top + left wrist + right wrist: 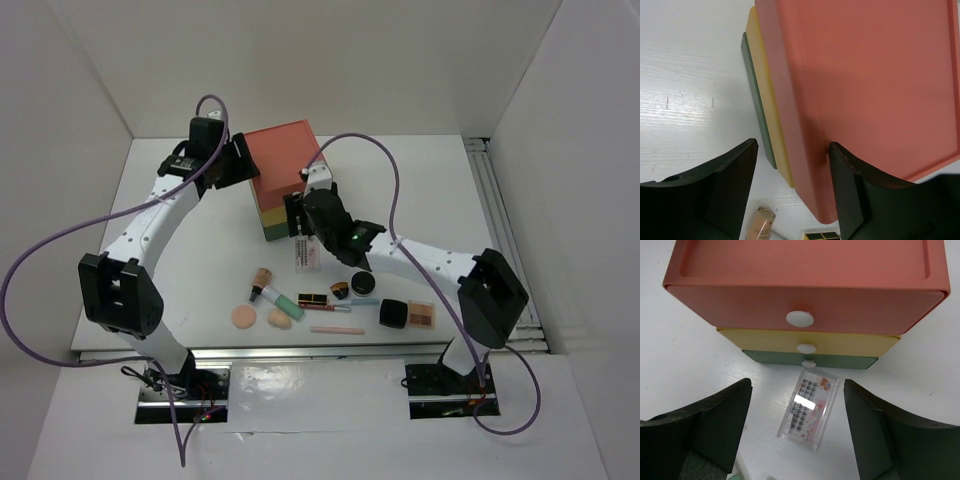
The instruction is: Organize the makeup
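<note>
While both arms are reaching over the middle of the counter, the makeup is lying loose in a cluster close to the near edge, roughly centred. A peach sponge puff and a second puff are sitting side by side at the end nearer the left edge. The mint-green tube is lying slanted just behind them. The lipstick and the round black compact are lying farther toward the right edge. The tan-orange square eyeshadow palette is closing that end, and the thin pink pencil is lying nearest the near edge. The drawer box is standing toward the far edge, its orange, yellow and green drawers looking pushed in. A clear lash case is lying flat between box and cluster. The left hand is hanging spread and empty, straddling the box's left side; contact with it is not discernible. The right hand is hovering with fingers wide apart, holding nothing, above the lash case and facing the drawer fronts.
</note>
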`<move>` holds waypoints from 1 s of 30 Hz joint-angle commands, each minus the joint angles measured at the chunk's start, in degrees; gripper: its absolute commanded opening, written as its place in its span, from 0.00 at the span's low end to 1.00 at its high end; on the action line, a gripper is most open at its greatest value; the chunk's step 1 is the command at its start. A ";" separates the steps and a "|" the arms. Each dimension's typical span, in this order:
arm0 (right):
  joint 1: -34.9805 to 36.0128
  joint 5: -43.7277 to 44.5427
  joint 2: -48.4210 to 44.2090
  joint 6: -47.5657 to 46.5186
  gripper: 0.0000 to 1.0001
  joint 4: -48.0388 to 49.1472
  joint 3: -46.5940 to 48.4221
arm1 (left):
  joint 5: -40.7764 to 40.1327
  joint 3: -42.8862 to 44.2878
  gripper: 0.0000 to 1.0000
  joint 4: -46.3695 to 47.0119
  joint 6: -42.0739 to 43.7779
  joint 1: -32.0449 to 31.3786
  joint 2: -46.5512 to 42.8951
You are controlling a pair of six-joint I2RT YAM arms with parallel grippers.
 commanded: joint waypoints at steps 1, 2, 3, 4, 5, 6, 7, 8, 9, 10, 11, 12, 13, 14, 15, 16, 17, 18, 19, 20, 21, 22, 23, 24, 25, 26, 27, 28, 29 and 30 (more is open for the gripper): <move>-0.36 3.59 1.70 1.75 0.79 5.54 3.71 | 0.40 3.75 0.70 2.63 -1.77 0.25 1.18; -0.97 3.59 2.23 1.75 0.76 6.42 4.41 | 0.40 3.75 0.68 2.63 -1.77 0.25 1.19; -1.50 2.55 3.28 1.75 0.75 7.13 5.28 | 0.40 4.28 0.66 3.15 -1.77 0.25 2.06; -1.50 2.54 3.90 1.75 0.75 7.13 5.29 | 0.40 4.28 0.64 3.15 -1.77 0.25 2.94; -2.02 1.84 4.51 1.75 0.72 7.74 6.77 | 1.27 4.28 0.63 3.67 -1.77 0.25 2.94; -2.03 1.31 5.83 1.75 0.71 7.75 7.66 | 1.80 4.28 0.59 3.68 -1.77 0.25 3.73; -2.55 1.31 6.53 1.75 0.70 7.75 8.45 | 2.33 4.28 0.53 3.68 -1.77 0.25 4.61; -2.56 1.31 7.24 1.75 0.67 7.75 9.94 | 2.85 4.28 0.48 3.68 -1.77 0.25 4.61; -3.17 1.31 7.85 1.75 0.62 7.23 10.65 | 2.86 4.28 0.39 4.20 -1.77 0.25 5.48; -3.17 1.31 9.08 1.75 0.60 7.22 11.35 | 3.47 4.28 0.36 4.21 -1.77 0.25 5.49; -3.87 1.31 9.61 1.75 0.60 7.22 12.49 | 3.47 4.28 0.36 4.21 -1.77 0.25 6.10; -4.40 1.31 9.62 2.28 0.60 6.70 13.11 | 3.47 4.28 0.35 4.21 -1.77 0.25 6.72; -4.40 0.18 10.49 2.28 0.60 6.17 13.64 | 3.47 3.76 0.33 4.21 -2.29 0.25 6.72; -5.10 0.16 11.28 2.28 0.60 6.17 14.17 | 3.47 3.75 0.32 4.21 -2.30 0.25 7.25; -5.63 -0.45 11.29 2.98 0.60 6.17 14.78 | 3.47 3.75 0.30 4.21 -2.30 0.25 7.25; -5.63 -0.97 11.90 2.98 0.57 6.17 14.79 | 3.47 3.23 0.28 4.21 -2.30 0.25 7.25; -6.16 -1.59 11.90 2.98 0.56 6.69 14.79 | 3.47 3.23 0.27 4.21 -2.30 0.25 7.77; -6.68 -1.59 11.90 2.98 0.56 6.69 14.79 | 3.47 3.23 0.27 4.21 -2.30 0.25 7.78; -6.69 -2.12 11.90 2.98 0.53 7.22 14.79 | 3.47 3.23 0.27 4.21 -2.30 0.25 7.78; -7.30 -2.99 12.43 2.98 0.53 7.22 14.79 | 4.00 3.23 0.27 4.21 -2.30 0.25 7.78; -7.30 -3.70 12.43 2.98 0.52 7.22 15.31 | 4.00 3.23 0.26 4.21 -2.30 0.25 8.30; -7.91 -4.23 12.43 2.98 0.50 7.22 15.31 | 4.00 3.23 0.24 4.21 -2.82 0.25 8.31; -8.53 -5.36 12.43 2.98 0.48 7.22 15.31 | 4.00 3.23 0.24 4.21 -2.82 -0.27 8.31; -8.53 -5.37 12.43 2.98 0.46 7.74 15.31 | 4.00 3.23 0.24 4.21 -2.82 -0.27 8.31; -9.06 -5.90 12.43 3.51 0.46 7.75 15.31 | 4.00 3.23 0.23 4.21 -2.82 -0.27 8.31; -9.06 -6.42 12.43 3.51 0.45 8.27 15.31 | 4.00 3.23 0.23 4.21 -2.82 -0.27 8.31; -9.06 -6.43 12.43 3.51 0.42 8.88 15.31 | 4.00 3.23 0.23 4.21 -2.82 -0.27 8.31; -9.06 -6.95 12.43 3.51 0.40 8.89 15.31 | 4.00 3.23 0.23 4.21 -2.82 -0.27 8.31; -9.06 -7.48 12.43 3.51 0.31 8.89 15.31 | 4.00 3.23 0.23 4.21 -2.82 -0.27 8.31; -9.06 -7.48 12.43 3.51 0.28 8.89 15.31 | 4.00 3.23 0.23 4.21 -2.82 -0.27 8.31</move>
